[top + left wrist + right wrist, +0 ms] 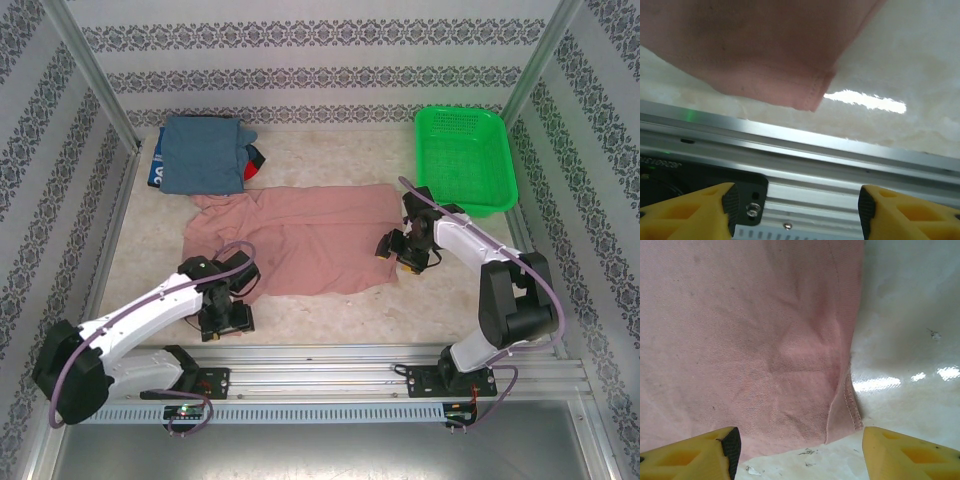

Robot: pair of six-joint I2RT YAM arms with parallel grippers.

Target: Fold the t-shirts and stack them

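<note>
- Pink t-shirt (310,240) lay spread out mid-table, with the folded stack (205,155) off at 11 o'clock.
- Left gripper (795,212) hung by the shirt's 7 o'clock corner, jaws wide, nothing in them.
- Right gripper (800,452) sat at the 4 o'clock hem, also wide and empty.
- Imo: pinch both corners past the stitching, then lift them evenly so the shirt doesn't skew.

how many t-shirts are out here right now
4. A pink shirt lies spread in the middle. A blue-grey shirt lies folded at back left, with a red shirt and a dark shirt peeking from under its right edge. More may be hidden beneath.
</note>
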